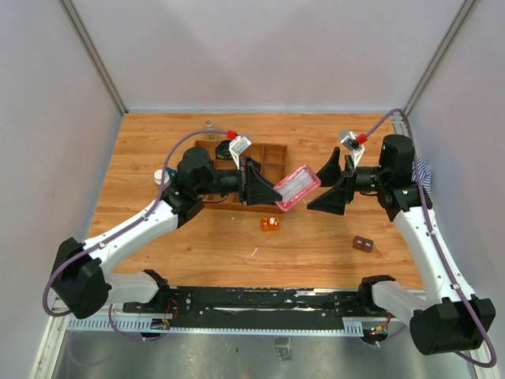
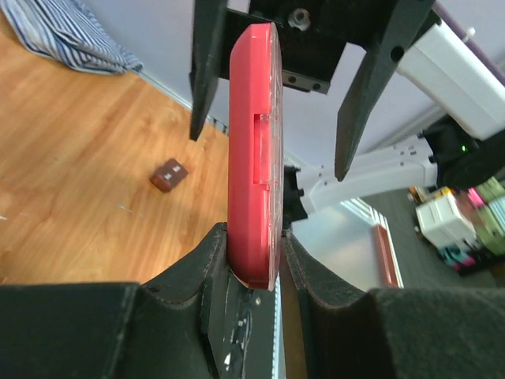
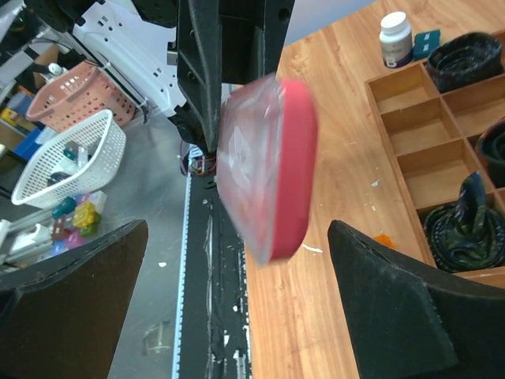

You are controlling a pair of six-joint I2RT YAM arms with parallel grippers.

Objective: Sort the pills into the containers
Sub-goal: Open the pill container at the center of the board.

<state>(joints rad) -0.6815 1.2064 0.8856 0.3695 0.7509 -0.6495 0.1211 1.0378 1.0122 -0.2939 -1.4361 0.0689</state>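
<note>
Above the middle of the table (image 1: 197, 237), the flat pink translucent rectangular box (image 1: 297, 186) hangs clear of the wood. It is clamped edge-on at one short end by your left gripper (image 1: 278, 195). Your right gripper (image 1: 316, 192) faces it with its jaws spread wide, a finger on each side of the box's free end, and is not closed on it.

By the look of things, you are early in the job. The box seems shut, with its clasp lying flat along the edge, and passing it to your right gripper looks like the step in hand. Something pale shows through its face in the right wrist view, but it is too blurred to call pills.

The small white bottle with white cap (image 3: 394, 38) stands capped on the table just beyond the wooden compartment tray (image 3: 394, 154), which holds black coils (image 3: 465, 225). A faint clear object at the far edge may be the small clear cylindrical vial (image 1: 209, 123), but it is too small for you to be sure.

No pill shows in any container, so all the sorting is left. A small dark brown piece (image 1: 363, 243) lies loose near the right arm, and a small orange block (image 1: 271, 223) lies on the table near the held box.
</note>
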